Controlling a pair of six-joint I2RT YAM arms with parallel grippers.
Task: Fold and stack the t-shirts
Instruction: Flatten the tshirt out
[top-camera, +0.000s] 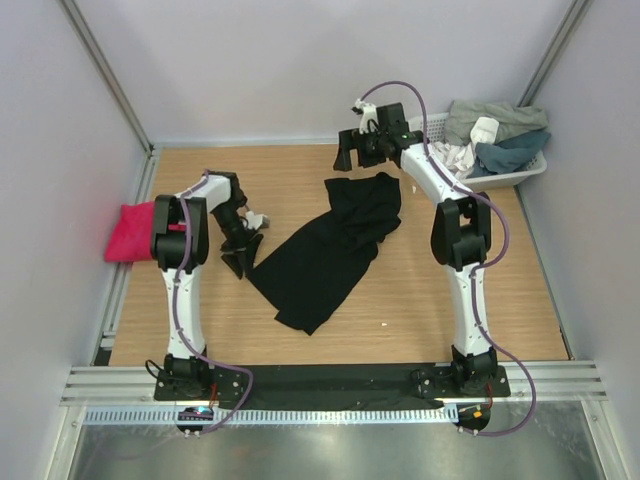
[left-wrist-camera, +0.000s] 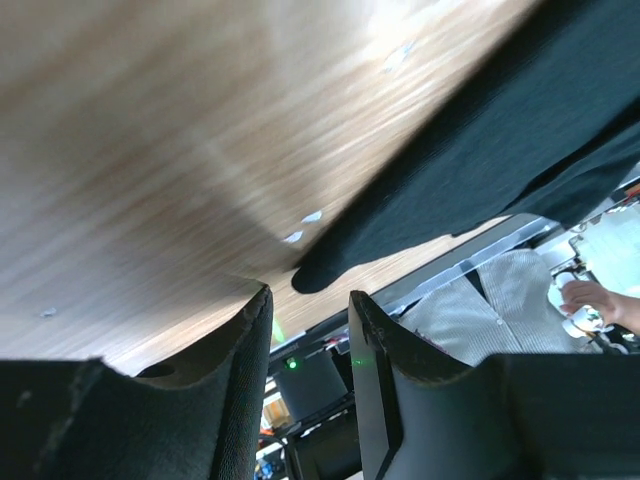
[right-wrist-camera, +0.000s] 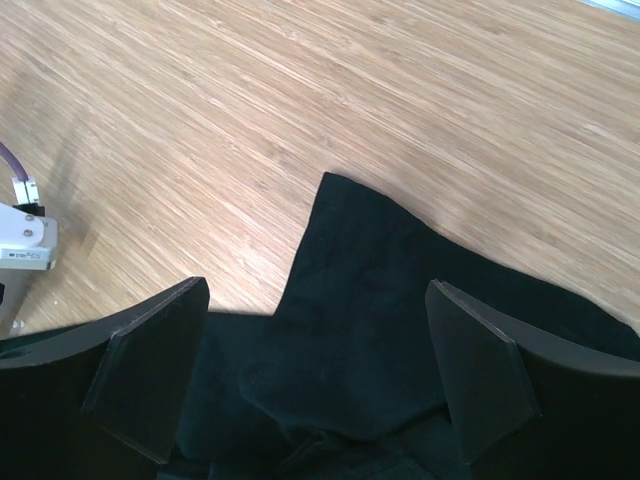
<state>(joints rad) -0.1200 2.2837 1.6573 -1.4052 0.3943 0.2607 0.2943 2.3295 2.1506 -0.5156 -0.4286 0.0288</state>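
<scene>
A large black t-shirt (top-camera: 335, 245) lies crumpled and spread out at the middle of the wooden table. A pink t-shirt (top-camera: 130, 232) lies bunched at the table's left edge. My left gripper (top-camera: 242, 258) hovers low just left of the black shirt's lower-left edge. In the left wrist view it (left-wrist-camera: 308, 300) is slightly open and empty, with the black shirt (left-wrist-camera: 520, 120) ahead of it. My right gripper (top-camera: 355, 155) hangs above the shirt's far end. In the right wrist view it (right-wrist-camera: 315, 290) is wide open over a corner of the black cloth (right-wrist-camera: 400, 330).
A white latticed basket (top-camera: 528, 172) holding grey, blue and white clothes stands at the far right corner. Grey walls close in the table at the back and both sides. Bare wood (top-camera: 450, 330) lies right of the black shirt.
</scene>
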